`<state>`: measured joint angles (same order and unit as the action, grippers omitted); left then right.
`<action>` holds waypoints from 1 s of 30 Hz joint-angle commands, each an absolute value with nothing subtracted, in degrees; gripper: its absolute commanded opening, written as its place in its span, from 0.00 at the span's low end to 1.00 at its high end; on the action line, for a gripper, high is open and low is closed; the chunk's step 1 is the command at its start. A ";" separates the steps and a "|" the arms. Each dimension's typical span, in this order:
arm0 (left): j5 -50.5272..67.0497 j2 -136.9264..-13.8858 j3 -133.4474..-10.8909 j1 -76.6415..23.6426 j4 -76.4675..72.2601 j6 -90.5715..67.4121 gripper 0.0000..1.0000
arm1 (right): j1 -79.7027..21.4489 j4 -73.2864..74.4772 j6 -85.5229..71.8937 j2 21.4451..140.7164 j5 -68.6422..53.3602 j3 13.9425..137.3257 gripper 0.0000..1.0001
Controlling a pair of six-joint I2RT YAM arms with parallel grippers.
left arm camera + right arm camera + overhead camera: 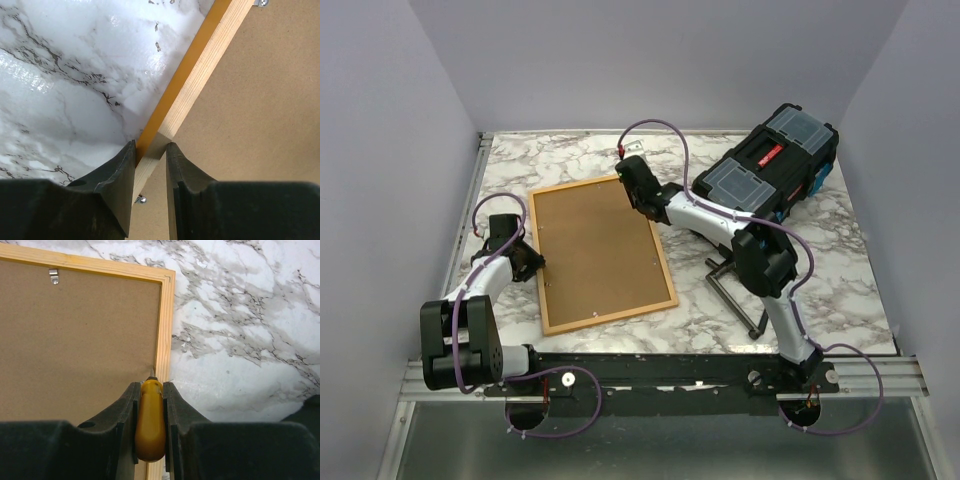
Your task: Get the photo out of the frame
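The frame lies face down on the marble table, its light wood back up and its orange edge showing. The brown backing board fills it; the photo's sunset side is hidden. My left gripper is shut on the frame's left rail, one finger on the orange outer side and one on the inner wood side by the board. My right gripper is at the frame's far right corner, shut on a yellow-handled tool. The tool's metal tip touches the seam between board and rail.
A black toolbox stands at the back right. A dark metal bracket lies right of the frame, near my right arm. Small metal clips sit on the board's edge; one shows by my left fingers.
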<state>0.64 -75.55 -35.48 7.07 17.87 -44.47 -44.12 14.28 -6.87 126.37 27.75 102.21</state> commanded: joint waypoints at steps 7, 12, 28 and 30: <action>-3.93 -74.02 -34.06 7.39 20.48 -48.88 0.00 | -43.85 23.82 -12.32 126.62 30.12 102.31 0.01; -3.96 -74.09 -33.51 7.34 20.43 -50.46 0.00 | -43.82 23.84 -14.50 124.06 25.58 99.06 0.01; -4.48 -72.32 -32.69 7.07 20.24 -51.77 0.00 | -46.43 21.37 -16.44 115.84 15.53 90.24 0.01; -4.57 -72.20 -32.52 6.98 20.26 -51.96 0.00 | -47.39 20.59 -15.99 114.77 16.84 89.31 0.01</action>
<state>-0.86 -72.95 -33.82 7.01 19.33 -48.51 -44.51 17.56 -16.01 118.45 22.24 91.85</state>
